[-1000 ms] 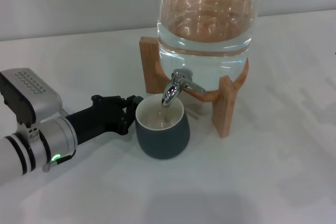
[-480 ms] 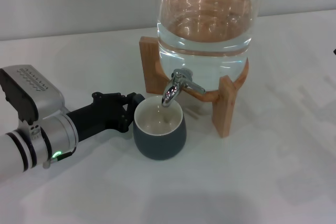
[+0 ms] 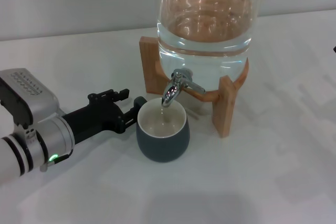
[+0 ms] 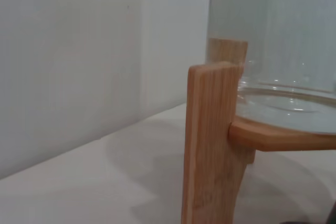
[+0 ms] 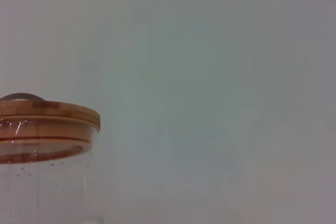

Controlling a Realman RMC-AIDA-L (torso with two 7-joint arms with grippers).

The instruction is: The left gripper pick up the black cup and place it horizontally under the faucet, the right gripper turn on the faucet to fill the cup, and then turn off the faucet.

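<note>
cup: the black cup stands upright on the white table, mouth up, directly under the spout of the faucet. that placement makes sense to me: whatever falls from the spout should land inside the cream interior.

my left hand: my left gripper lies low over the table on the cup's left side, fingers spread apart and holding nothing. one finger points past the back of the cup, the other ends right at the cup's rim or handle; i cannot tell whether it touches.

cup to hand: the cup sits just beside my fingertips, between them and the wooden stand. no finger wraps the body.

why so: i judge the placing step finished; the cup rests on its own.

my right hand: my right gripper is not in the head view; its wrist camera looks at the dispenser's wooden lid and a plain wall.

faucet: lever handle untouched, no stream visible.

next, as i judge it: the lever needs the right hand, approached without nudging the cup.
</note>
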